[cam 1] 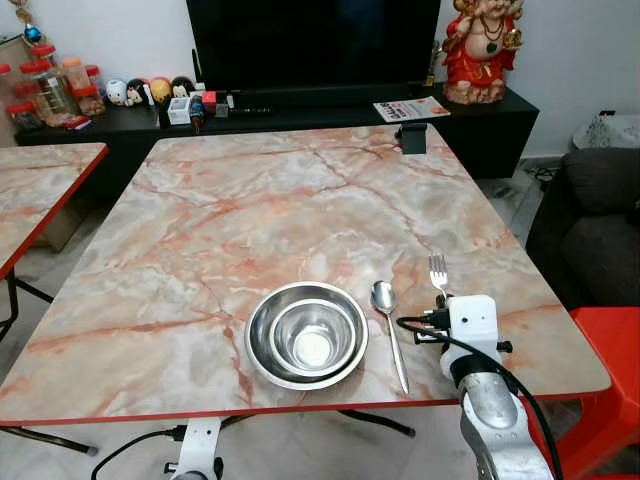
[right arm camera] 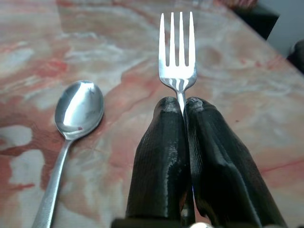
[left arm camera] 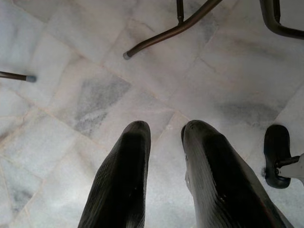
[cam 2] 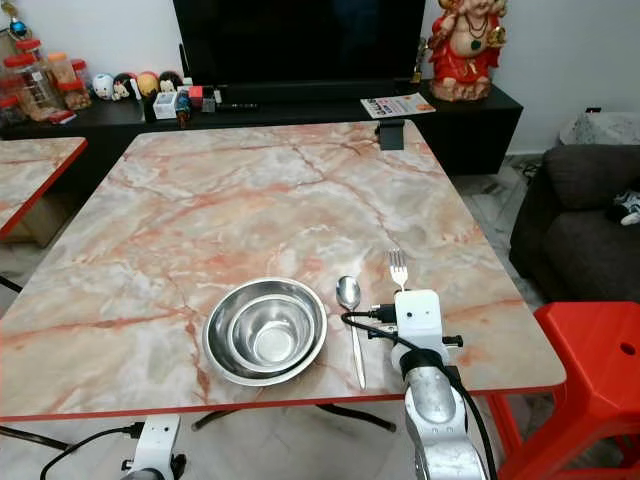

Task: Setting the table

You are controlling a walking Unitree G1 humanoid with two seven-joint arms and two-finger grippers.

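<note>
Steel tines forward, the fork (right arm camera: pixel 178 52) is pinched by its handle in the right gripper (right arm camera: pixel 183 107) low over the marble table (cam 1: pixel 250 200), right of the spoon (cam 1: pixel 388 320) beside the nested bowls (cam 1: pixel 306 333); placing it seems under way, so next it must lie flat, parallel to that spoon, before the fingers part, while the left gripper (left arm camera: pixel 164 133), slightly spread, hangs idle.

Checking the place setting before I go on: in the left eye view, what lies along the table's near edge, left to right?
Bowls → spoon → fork, held in the right pincer.

A black television (cam 1: pixel 310 45) stands on a low dark cabinet (cam 1: pixel 300 115) beside a red figurine (cam 1: pixel 482 50), with a grey sofa (cam 1: pixel 595 225) and red stool (cam 2: pixel 590 375) nearby.
</note>
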